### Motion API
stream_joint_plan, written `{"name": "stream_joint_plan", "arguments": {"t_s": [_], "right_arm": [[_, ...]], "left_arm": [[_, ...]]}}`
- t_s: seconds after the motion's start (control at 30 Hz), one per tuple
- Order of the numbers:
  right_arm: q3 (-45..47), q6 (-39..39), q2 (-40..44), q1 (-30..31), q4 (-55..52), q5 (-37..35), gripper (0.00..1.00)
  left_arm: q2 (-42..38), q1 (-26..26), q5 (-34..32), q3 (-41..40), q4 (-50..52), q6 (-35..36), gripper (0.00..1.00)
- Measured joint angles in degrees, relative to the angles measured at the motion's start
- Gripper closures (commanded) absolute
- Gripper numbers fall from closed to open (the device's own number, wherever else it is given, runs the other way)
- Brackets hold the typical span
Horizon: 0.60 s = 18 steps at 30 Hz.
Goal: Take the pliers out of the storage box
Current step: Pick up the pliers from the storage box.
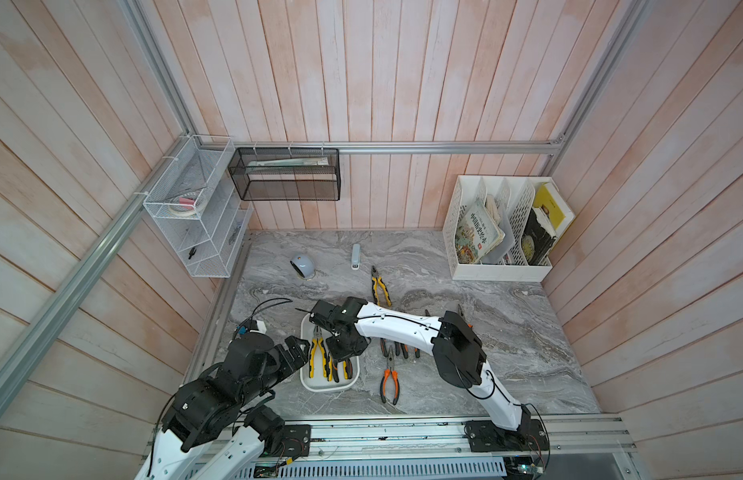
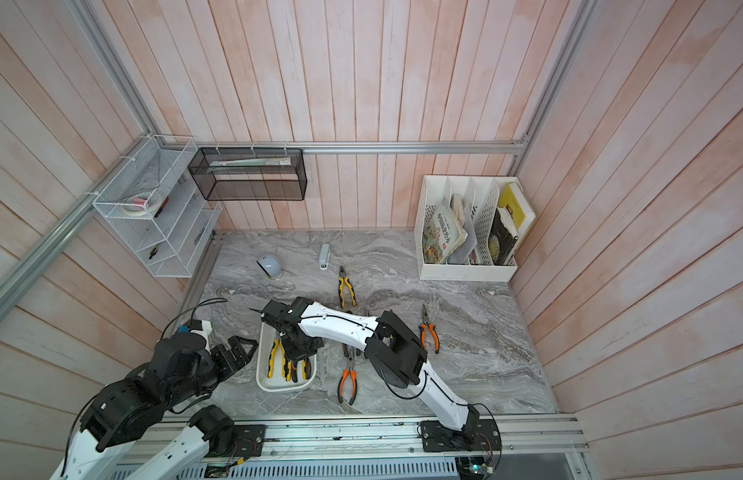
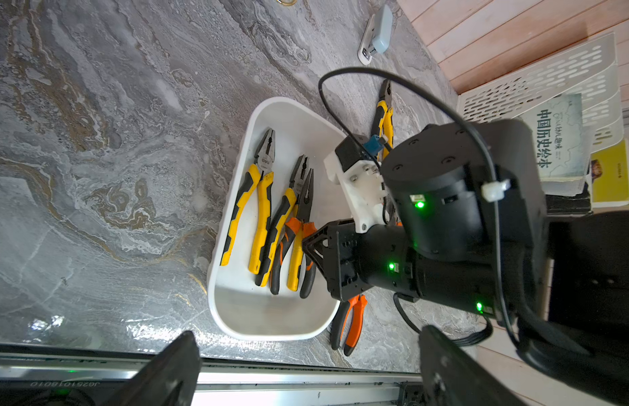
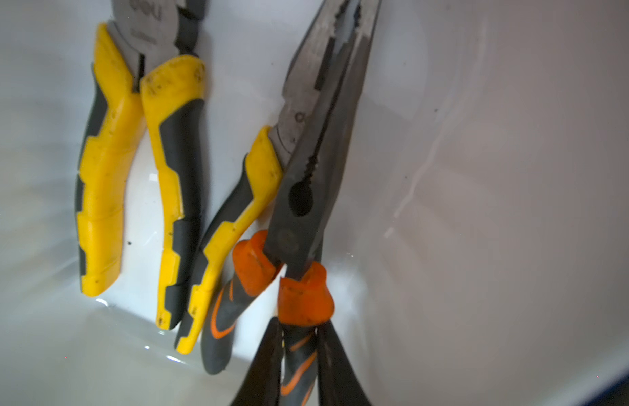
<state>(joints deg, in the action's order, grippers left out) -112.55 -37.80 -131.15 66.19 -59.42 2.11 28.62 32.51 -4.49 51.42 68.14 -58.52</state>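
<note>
The white storage box [image 1: 328, 388] [image 2: 278, 388] lies near the table's front, left of centre. Inside it are two yellow-and-black pliers [image 3: 256, 211] [image 4: 105, 168] and one orange-and-black long-nosed pair [image 3: 304, 207] [image 4: 316, 168], which rests partly on a yellow pair. My right gripper [image 4: 299, 355] [image 1: 340, 357] reaches down into the box, shut on one handle of the long-nosed pliers. My left gripper [image 1: 297, 353] [image 3: 309, 351] hangs wide open and empty just left of the box. More pliers lie outside on the marble: a yellow pair [image 1: 380, 286] and an orange pair [image 1: 389, 380].
More pliers lie under my right forearm [image 1: 399, 347], and an orange pair [image 2: 429, 332] lies right of the arm. A white-grey stapler [image 1: 355, 257] and a pale blue rounded object [image 1: 302, 266] sit towards the back. A white file rack [image 1: 500, 232] stands back right; a wire-mesh shelf [image 1: 195, 208] hangs on the left wall.
</note>
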Motion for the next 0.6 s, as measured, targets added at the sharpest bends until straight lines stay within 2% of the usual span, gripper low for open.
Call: {"name": "stream_joint_plan", "arguments": {"t_s": [0.17, 0.27, 0.47, 0.6], "right_arm": [[0.15, 0.37, 1.01, 0.04, 1.18, -2.69, 0.98], [1.53, 0.44, 3.76, 0.00, 3.30, -5.03, 1.00], [8.76, 1.55, 15.47, -1.25, 8.98, -9.18, 1.00], [16.55, 4.74, 25.09, -6.99, 13.53, -9.73, 1.00]], "left_arm": [[0.57, 0.00, 0.00, 0.00, 0.00, 0.44, 0.00], [0.87, 0.00, 0.00, 0.00, 0.00, 0.46, 0.00], [0.94, 0.00, -0.07, 0.02, -0.04, 0.48, 0.00], [1.66, 0.00, -0.28, 0.02, -0.37, 1.11, 0.00]]}}
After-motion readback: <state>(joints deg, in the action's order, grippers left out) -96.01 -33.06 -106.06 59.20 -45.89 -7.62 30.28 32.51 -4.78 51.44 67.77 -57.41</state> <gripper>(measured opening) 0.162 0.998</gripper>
